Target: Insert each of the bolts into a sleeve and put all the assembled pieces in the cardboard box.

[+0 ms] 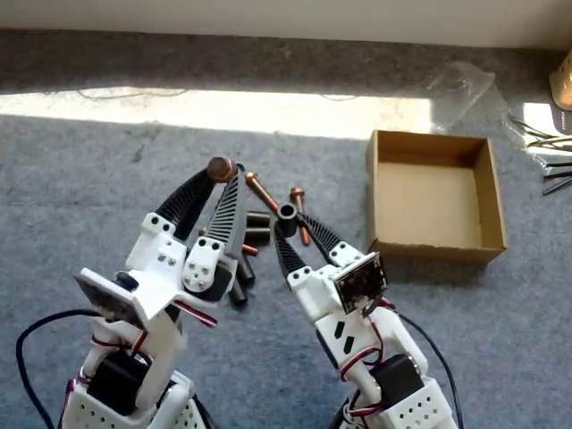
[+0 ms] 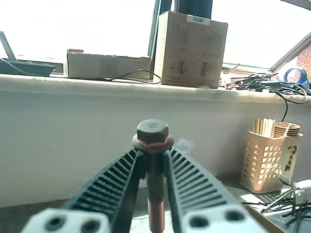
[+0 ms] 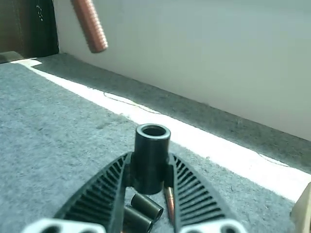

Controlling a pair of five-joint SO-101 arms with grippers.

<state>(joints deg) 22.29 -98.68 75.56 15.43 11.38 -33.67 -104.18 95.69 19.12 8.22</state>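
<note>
- At the middle of the grey carpet (image 1: 80,197), the left gripper (image 1: 222,175) is clamped on a copper bolt (image 1: 221,167), head up. In the left wrist view its fingers (image 2: 114,182) pinch the shank just under the flange.
- At 4 o'clock from it, near but not touching, the right gripper (image 1: 287,221) is closed on a black sleeve (image 1: 287,213). The sleeve stands upright with its bore open to the top.
- The cardboard box (image 1: 433,248) sits at 3 o'clock from the right gripper, open-topped, with a strip of bare carpet between them.
- The carpet at 9 o'clock from the left gripper lies open.
- Loose bolts (image 1: 261,190) lie at 12 o'clock between the two grippers.
- Loose sleeves (image 1: 258,220) lie beneath the fingers and are partly hidden by them, so their count is unclear.
- In the right wrist view the bolt's threaded end (image 3: 91,29) hangs above the sleeve (image 3: 151,155), its upper part cut off.
- A plastic bag (image 1: 460,85) lies at 12 o'clock from the box, and cables (image 1: 550,170) run off the edge at 3 o'clock.
</note>
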